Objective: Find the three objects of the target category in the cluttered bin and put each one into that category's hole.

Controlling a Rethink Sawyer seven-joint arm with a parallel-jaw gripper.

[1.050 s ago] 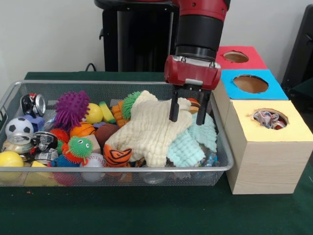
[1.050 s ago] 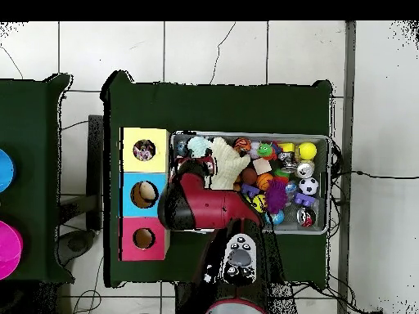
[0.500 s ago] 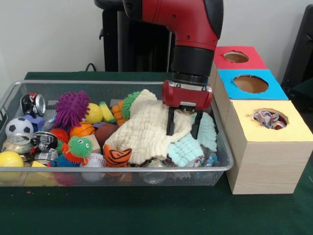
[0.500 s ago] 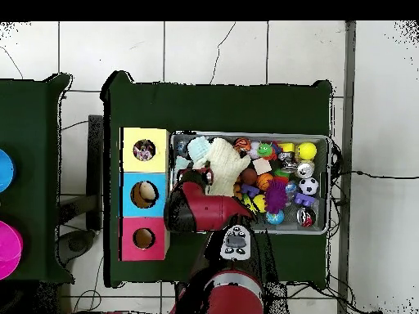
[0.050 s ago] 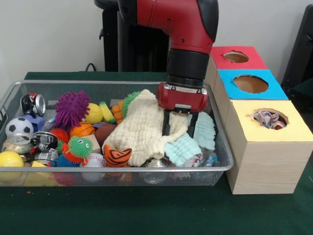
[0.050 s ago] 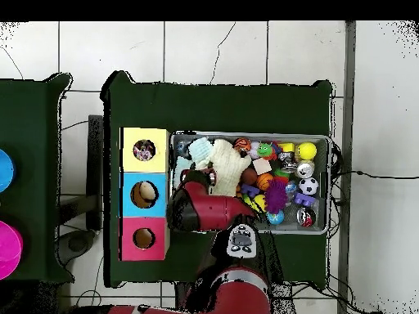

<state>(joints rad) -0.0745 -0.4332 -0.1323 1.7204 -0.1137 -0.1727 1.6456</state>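
The red and black arm's gripper (image 5: pixel 177 131) hangs low over the right part of the wire mesh bin (image 5: pixel 29 172) on the green-covered desk (image 5: pixel 146 215), its two black fingers (image 5: pixel 166 126) spread moderately, straddling the edge where the cream waffle-weave cloth (image 5: pixel 142 129) meets the pale blue waffle-weave cloth (image 5: pixel 182 148), gripping neither. Left of the cloths lie a purple spiky ball (image 5: pixel 71 108) and a small soccer ball (image 5: pixel 18 127). Just right of the bin stand the yellow-topped box (image 5: pixel 266 147), with crumpled fabric in its hole, then the blue-topped box (image 5: pixel 250 84) and red-topped box (image 5: pixel 236 57) farther back.

Cream cloth (image 5: pixel 146 128), mint cloth (image 5: pixel 183 148), purple spiky ball (image 5: pixel 71 108), orange tiger-striped toy (image 5: pixel 117 155).
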